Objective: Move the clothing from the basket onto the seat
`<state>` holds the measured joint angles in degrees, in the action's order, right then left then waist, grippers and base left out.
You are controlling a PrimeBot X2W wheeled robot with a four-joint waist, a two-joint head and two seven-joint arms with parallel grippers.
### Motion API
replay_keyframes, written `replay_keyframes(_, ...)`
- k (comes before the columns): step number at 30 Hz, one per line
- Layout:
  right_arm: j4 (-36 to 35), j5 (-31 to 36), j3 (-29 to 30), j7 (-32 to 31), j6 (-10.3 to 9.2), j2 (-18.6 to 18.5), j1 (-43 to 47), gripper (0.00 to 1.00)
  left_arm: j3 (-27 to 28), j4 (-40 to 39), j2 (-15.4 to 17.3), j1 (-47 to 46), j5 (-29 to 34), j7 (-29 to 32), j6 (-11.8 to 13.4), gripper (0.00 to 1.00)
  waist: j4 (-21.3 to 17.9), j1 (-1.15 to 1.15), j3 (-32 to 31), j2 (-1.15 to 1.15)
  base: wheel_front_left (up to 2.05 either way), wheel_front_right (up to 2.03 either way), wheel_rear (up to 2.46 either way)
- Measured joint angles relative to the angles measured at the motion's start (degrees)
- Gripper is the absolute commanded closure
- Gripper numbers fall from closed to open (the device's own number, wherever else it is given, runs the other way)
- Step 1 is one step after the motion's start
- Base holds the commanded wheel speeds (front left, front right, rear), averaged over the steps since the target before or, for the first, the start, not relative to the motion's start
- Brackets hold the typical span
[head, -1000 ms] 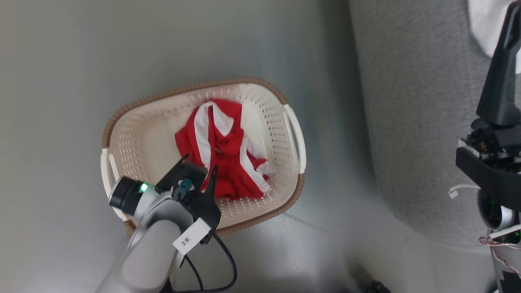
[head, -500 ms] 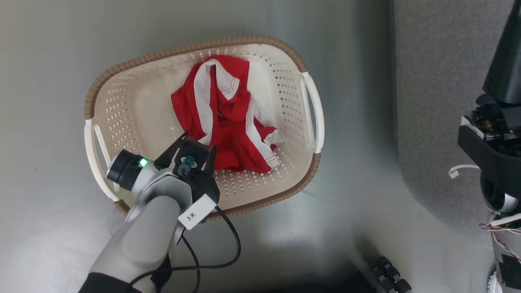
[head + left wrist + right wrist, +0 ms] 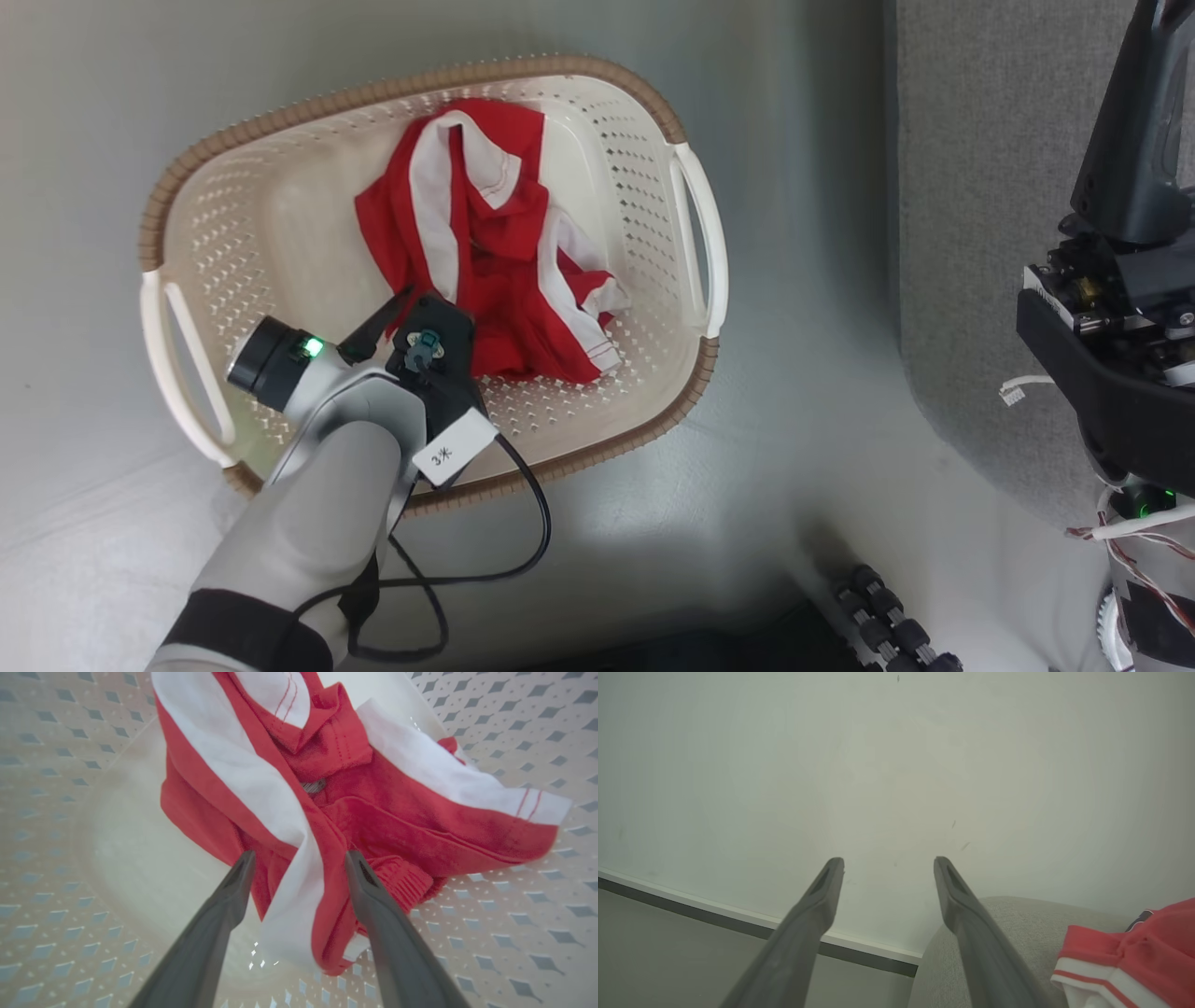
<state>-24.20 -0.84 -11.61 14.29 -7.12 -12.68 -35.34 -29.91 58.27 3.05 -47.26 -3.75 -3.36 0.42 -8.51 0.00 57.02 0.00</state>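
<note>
Grey floor [image 3: 794, 448] is lying under the basket [image 3: 373, 90], and the head camera is sitting closer over it than a second ago. Left tool [image 3: 299, 856] is edging further in, fingers standing wide and straddling a white-striped fold of the red garment [image 3: 504, 308] in the basket, so a closing pinch is looking due. Right tool [image 3: 888, 861] is hanging wide and empty near the seat [image 3: 980, 233], where a second red garment [image 3: 1148, 947] is already resting.
</note>
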Motion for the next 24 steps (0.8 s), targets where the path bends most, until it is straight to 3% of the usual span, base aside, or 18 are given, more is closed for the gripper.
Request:
replay_keyframes(3,-0.13,0.41,-0.16,0.00,0.00,0.01,-0.44,0.00,-0.29,1.34,0.01,-0.94,0.21,0.32,0.00,0.00,-0.54,0.00,0.59,0.00,0.00,0.00,0.00)
replay_keyframes(4,-0.09,0.44,-0.15,0.00,0.00,0.01,-0.44,0.00,-0.34,1.71,-0.02,-1.12,0.24,0.46,0.00,0.08,-0.68,0.00,0.72,0.00,0.00,0.00,0.00)
replay_keyframes(5,-0.05,0.46,-0.15,0.00,0.00,0.01,-0.44,0.00,-0.38,2.14,-0.04,-1.31,0.24,0.76,0.00,0.40,-0.79,0.00,0.82,0.00,0.00,0.00,0.00)
replay_keyframes(6,-0.01,0.47,-0.15,0.00,0.00,0.01,-0.44,0.00,-0.41,2.52,-0.04,-1.54,0.24,0.75,0.00,0.52,-0.89,0.00,0.89,0.00,0.00,0.00,0.00)
replay_keyframes(8,0.10,0.47,-0.15,0.01,0.00,0.03,-0.44,0.00,-0.49,3.05,-0.04,-1.94,0.24,0.75,0.01,0.98,-1.01,0.00,0.97,0.00,0.00,0.00,0.00)
replay_keyframes(19,4.66,0.54,0.41,0.41,0.00,0.21,-0.38,0.00,-1.51,3.41,-0.40,-3.20,0.01,-3.56,-2.47,1.00,-0.40,0.00,-1.13,0.00,0.00,0.00,0.00)
replay_keyframes(24,9.42,-0.05,-0.54,0.42,0.02,1.20,-0.08,0.00,-2.07,1.35,-0.51,-3.74,-0.29,-9.21,-4.07,1.00,0.35,0.00,-4.19,0.00,0.00,0.00,0.00)
